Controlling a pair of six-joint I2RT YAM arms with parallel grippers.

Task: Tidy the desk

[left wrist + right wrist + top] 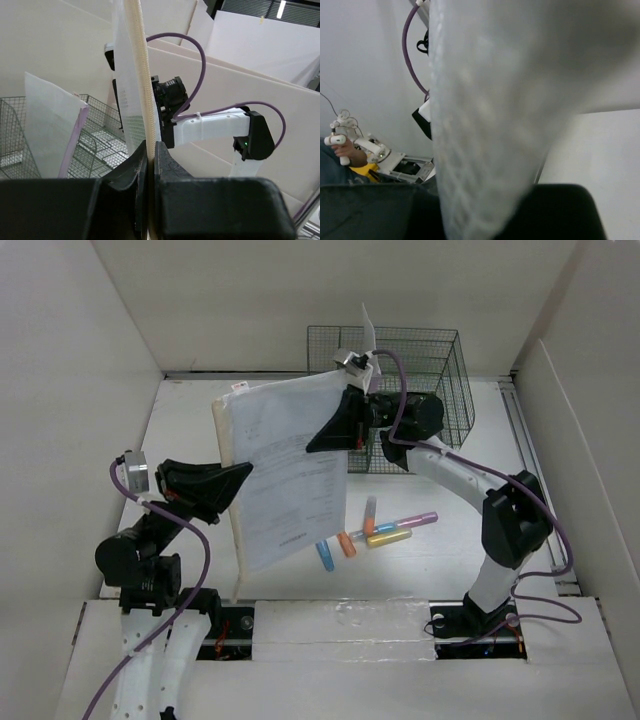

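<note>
- Spreading between the white panel walls, the desk [185,415] lay beneath both arms, with every loose item on its right half.
- A mesh document pouch [285,475] holding printed sheets hung upright above the desk's middle, lifted off the surface.
- The left gripper [243,474] was clamped tight on the pouch's cream-trimmed edge [141,75], fingers pressed against either side of the trim.
- The right gripper [316,444] was closed too, apparently on the pouch's upper right part; its wrist view was only blurred mesh, so the exact hold was hard to make out.
- Several highlighters [375,532], blue, orange, yellow and pink among them, lay clustered on the desk just right of the pouch.
- A dark wire basket [445,365] sat at the back, just right of centre, a white sheet [368,328] standing in it.
</note>
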